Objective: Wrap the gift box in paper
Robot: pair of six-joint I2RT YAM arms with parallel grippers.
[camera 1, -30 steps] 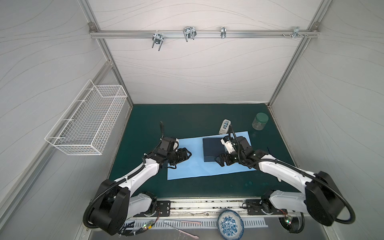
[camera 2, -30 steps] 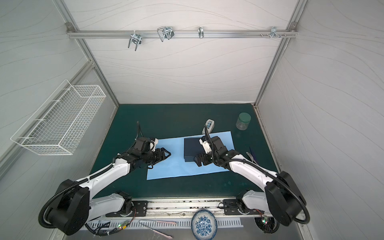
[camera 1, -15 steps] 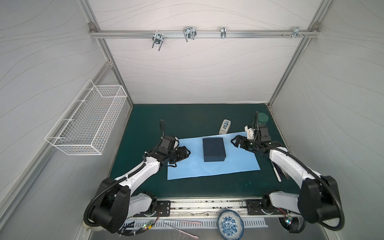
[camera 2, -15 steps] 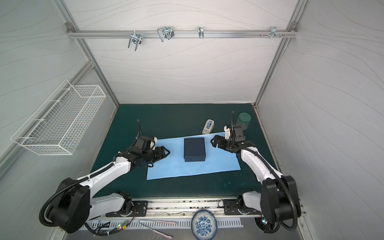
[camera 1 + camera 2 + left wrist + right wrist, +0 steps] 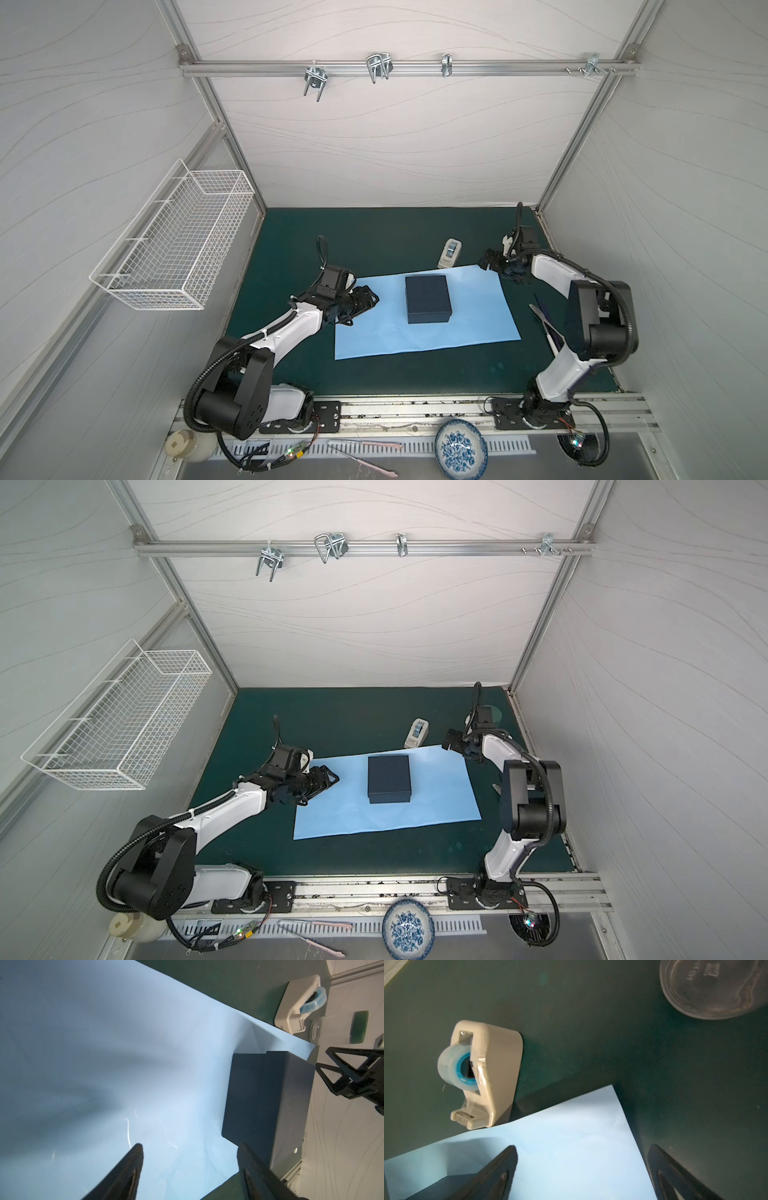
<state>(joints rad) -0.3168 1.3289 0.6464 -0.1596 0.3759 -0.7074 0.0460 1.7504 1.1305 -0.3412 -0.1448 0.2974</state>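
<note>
While hovering over opposite ends of the paper (image 5: 415,336), holds left gripper (image 5: 374,300) and right gripper (image 5: 484,263) spread wide, gripping nothing. Shows the gift box (image 5: 428,298) on that paper between them, ahead of the left one.

Gift box (image 5: 440,1190), jar (image 5: 712,989) partly off-frame

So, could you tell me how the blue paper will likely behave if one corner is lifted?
Probably floppy: the paper looks thin and buckles beside the box. Likely light, but the box resting on it should pin the middle.
</note>
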